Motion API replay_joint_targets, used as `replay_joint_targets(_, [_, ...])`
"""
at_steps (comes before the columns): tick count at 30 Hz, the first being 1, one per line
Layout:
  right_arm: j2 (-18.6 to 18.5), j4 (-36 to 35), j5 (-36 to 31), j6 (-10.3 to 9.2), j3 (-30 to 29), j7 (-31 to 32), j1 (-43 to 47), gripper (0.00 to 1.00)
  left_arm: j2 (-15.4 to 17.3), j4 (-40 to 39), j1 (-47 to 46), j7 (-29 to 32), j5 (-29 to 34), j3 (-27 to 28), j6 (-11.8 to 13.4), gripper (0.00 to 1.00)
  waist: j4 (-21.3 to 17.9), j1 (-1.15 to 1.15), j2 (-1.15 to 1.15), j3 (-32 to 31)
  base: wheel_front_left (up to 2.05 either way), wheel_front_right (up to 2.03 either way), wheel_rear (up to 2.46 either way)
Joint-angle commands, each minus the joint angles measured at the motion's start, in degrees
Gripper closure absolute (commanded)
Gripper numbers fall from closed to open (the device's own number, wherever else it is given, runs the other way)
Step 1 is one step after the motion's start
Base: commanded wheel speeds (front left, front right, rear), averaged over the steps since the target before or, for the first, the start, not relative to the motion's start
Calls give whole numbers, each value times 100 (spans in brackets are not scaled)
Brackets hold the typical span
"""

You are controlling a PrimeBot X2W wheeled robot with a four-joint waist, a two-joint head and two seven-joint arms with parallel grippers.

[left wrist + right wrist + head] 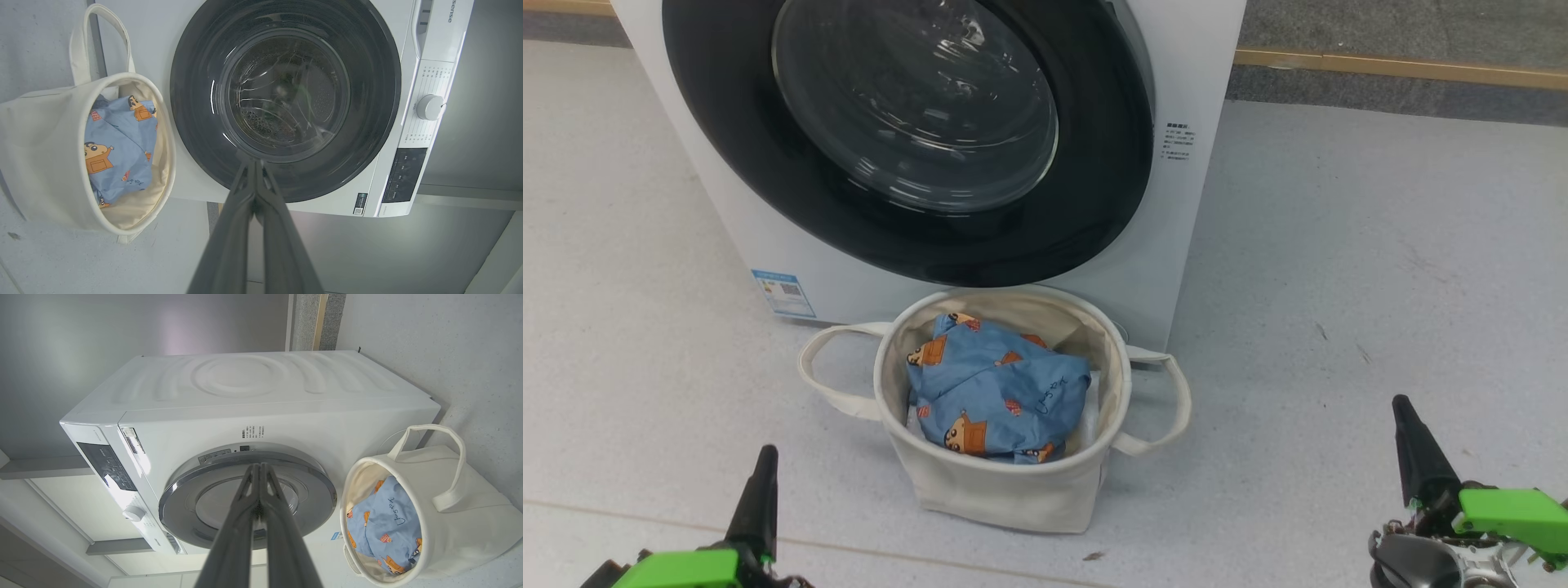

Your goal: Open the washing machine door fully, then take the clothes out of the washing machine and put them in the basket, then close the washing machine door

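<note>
The washing machine stands white on the floor, and its door, with a glossy black rim and clear glass bowl, lies shut against the front. In front of it sits the cream basket. The light blue clothes with cartoon figures lie inside it. My left gripper is shut and holds nothing, low at the left. My right gripper is shut and holds nothing, low at the right.
Pale grey floor spreads on both sides of the basket. A wooden strip runs along the wall base behind the machine. The control panel and dial sit at the machine's top.
</note>
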Motion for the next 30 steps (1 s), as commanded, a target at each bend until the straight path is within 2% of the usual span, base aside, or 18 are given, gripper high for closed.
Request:
replay_joint_targets(1, [-5,-179,-55,2,101,36,-73,100,23,-151,-205,39,7,194,-41,100,0,0,0,0,0,0,0])
replay_joint_targets(30, [25,-176,-91,2,59,70,-76,100,17,-151,-205,46,14,203,-41,100,0,0,0,0,0,0,0])
